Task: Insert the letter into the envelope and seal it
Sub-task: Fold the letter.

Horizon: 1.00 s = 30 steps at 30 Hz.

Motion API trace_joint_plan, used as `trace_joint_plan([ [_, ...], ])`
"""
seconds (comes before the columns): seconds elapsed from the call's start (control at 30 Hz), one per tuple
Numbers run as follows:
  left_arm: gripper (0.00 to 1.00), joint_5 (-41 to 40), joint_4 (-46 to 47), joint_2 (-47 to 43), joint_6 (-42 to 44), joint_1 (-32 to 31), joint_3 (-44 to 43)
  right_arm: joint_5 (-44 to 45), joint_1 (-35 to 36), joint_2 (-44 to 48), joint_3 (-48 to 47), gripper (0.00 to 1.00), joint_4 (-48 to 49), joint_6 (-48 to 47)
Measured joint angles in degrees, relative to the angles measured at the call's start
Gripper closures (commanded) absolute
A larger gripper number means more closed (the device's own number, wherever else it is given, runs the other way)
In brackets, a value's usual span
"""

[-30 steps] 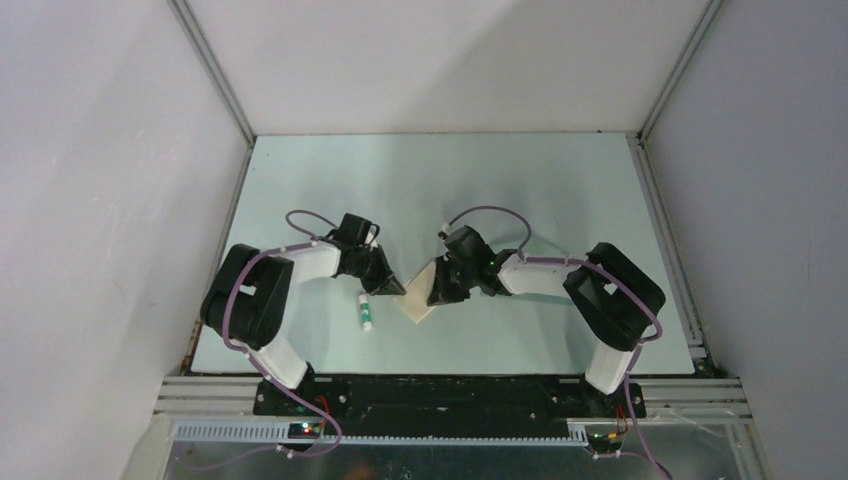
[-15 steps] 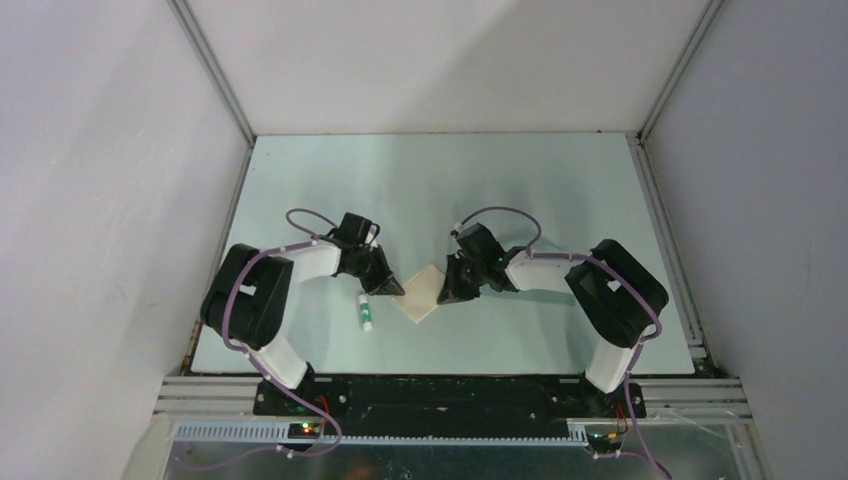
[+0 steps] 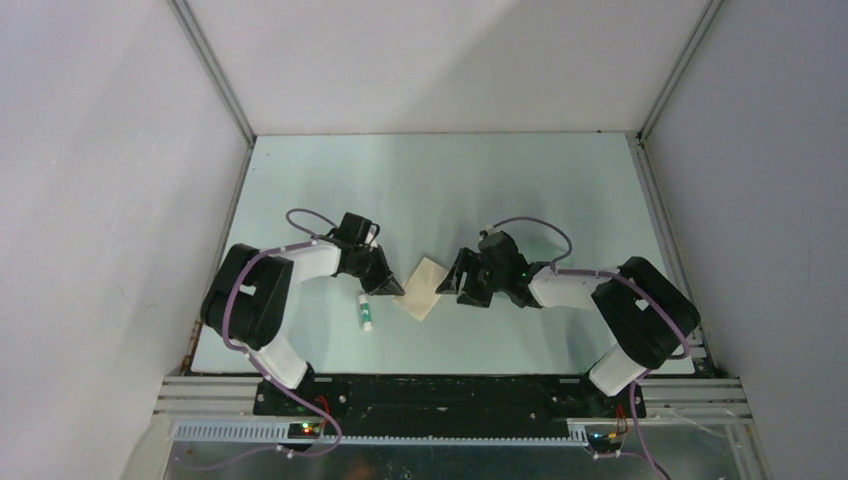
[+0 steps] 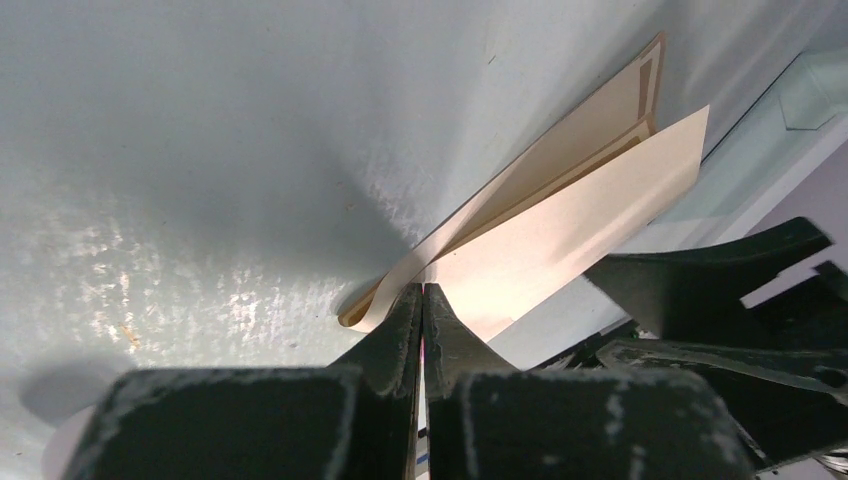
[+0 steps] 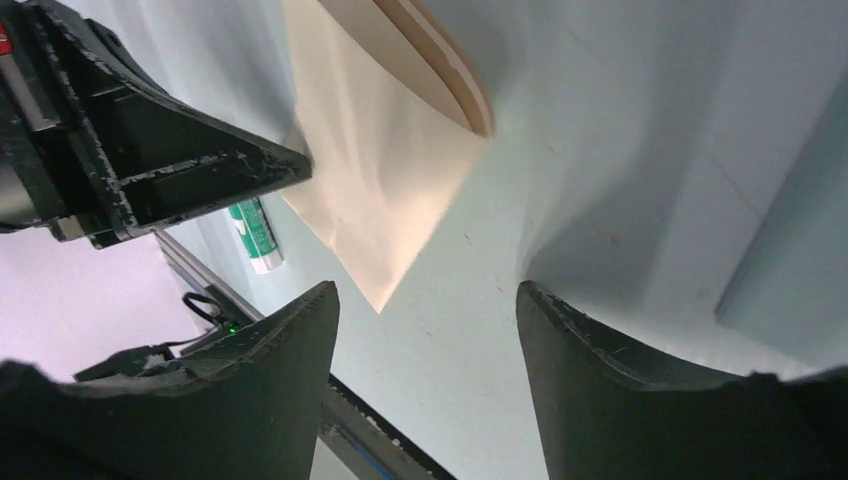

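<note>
Tan and folded, the letter (image 3: 423, 288) lies on the table (image 3: 560, 180), our left gripper (image 3: 392, 287) pinched shut on its folded edge, while our right gripper (image 3: 462, 285) has just released it and backed off, jaws wide, so we judge insertion next.

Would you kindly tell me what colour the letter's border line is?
Brown, on the tan letter; left wrist view shows it best.

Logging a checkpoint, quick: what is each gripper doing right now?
Left gripper: closed, pinching the letter.
Right gripper: open, holding nothing.
</note>
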<state>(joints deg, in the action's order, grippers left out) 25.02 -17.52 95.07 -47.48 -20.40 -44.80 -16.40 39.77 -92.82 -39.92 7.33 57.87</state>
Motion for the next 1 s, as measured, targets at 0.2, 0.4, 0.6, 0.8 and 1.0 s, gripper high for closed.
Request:
trace_joint_plan([
  [0.2,0.98,0.2,0.04,0.09,0.02,0.0,0.0,1.05,2.1,-1.01,4.76,0.5,8.79,9.49],
  [0.4,0.98,0.24,0.04,0.11,0.13,0.0,0.0,1.18,3.3,-7.87,6.97,0.6,24.68,17.11],
  [0.6,0.97,0.24,0.04,0.11,0.17,0.0,-0.02,3.08,3.5,-10.58,8.98,0.75,32.65,20.02],
  [0.8,0.92,0.26,0.02,0.13,0.44,0.0,-0.04,5.07,3.41,-10.58,9.97,1.0,35.1,20.02],
  [1.0,0.67,0.28,-2.99,-0.31,3.52,0.57,-1.42,0.37,0.52,-10.99,9.9,1.0,37.42,18.21],
])
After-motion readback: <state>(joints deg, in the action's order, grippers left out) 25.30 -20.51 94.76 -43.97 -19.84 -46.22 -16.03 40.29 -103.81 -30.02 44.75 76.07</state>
